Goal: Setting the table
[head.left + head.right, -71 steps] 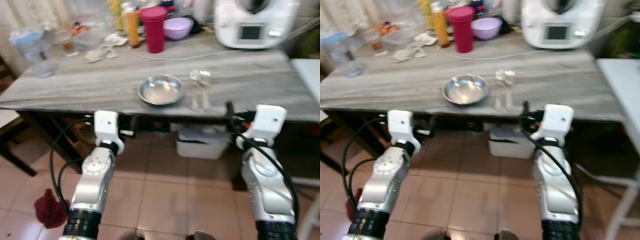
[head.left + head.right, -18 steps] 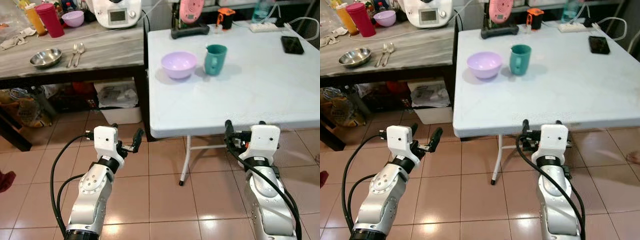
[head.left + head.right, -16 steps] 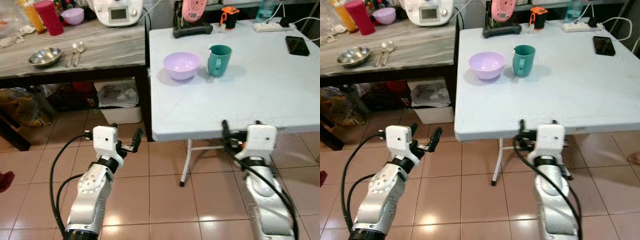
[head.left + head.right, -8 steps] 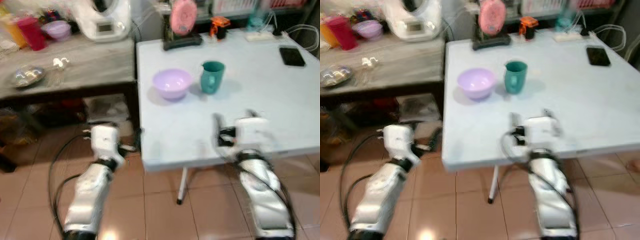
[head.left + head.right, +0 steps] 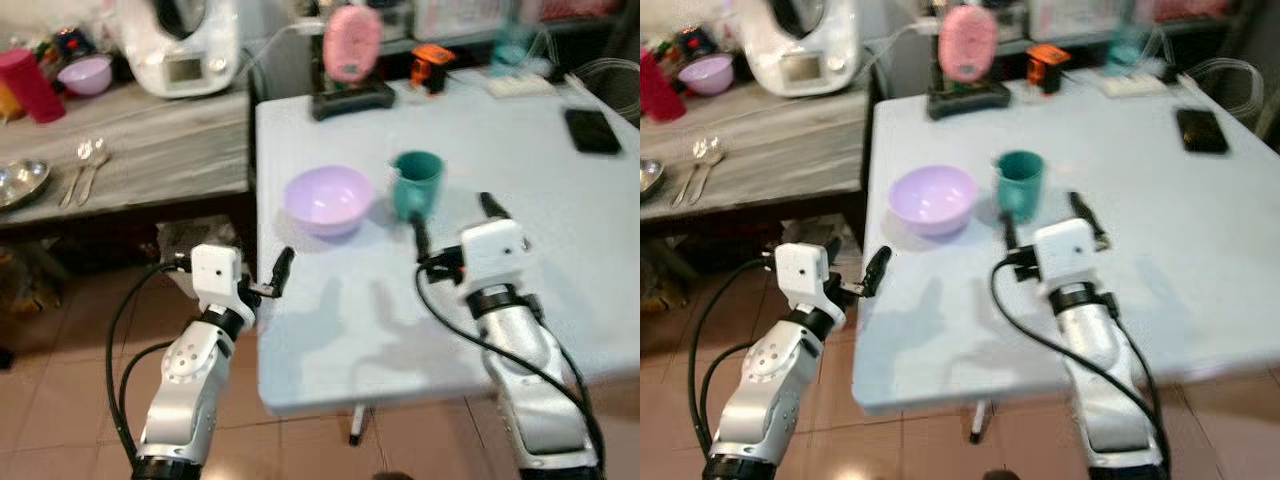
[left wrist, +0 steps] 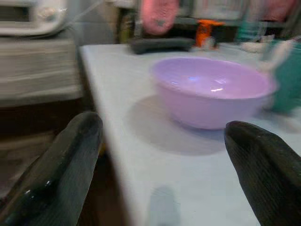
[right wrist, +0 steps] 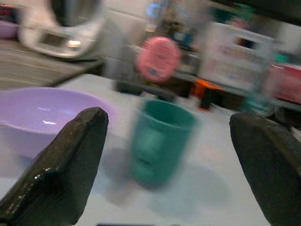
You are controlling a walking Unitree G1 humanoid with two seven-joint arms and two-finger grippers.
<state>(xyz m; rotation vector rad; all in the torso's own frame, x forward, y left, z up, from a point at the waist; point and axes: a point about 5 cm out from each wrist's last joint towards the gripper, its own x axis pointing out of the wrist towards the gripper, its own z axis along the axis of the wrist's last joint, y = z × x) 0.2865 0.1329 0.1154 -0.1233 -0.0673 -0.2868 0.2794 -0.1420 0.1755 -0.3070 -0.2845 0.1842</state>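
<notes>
A lilac bowl (image 5: 326, 198) and a teal mug (image 5: 415, 183) stand side by side on the white folding table (image 5: 570, 230). My right gripper (image 5: 455, 222) is open over the table just in front of the mug (image 7: 157, 141), holding nothing. At the table's left edge my left gripper (image 6: 164, 134) is also open and empty, facing the lilac bowl (image 6: 211, 89). A steel bowl (image 5: 15, 182) and two spoons (image 5: 84, 166) lie on the grey wooden counter (image 5: 170, 140) to the left.
A white kitchen machine (image 5: 180, 45), a red cup (image 5: 25, 85) and a second lilac bowl (image 5: 85, 72) stand on the counter. At the table's back are a pink object on a black stand (image 5: 350, 50), an orange item (image 5: 432, 65), a power strip (image 5: 520, 85) and a phone (image 5: 590, 130).
The camera has come closer to the white table. Both arms have moved forward; the right gripper is now above the tabletop near the mug.
</notes>
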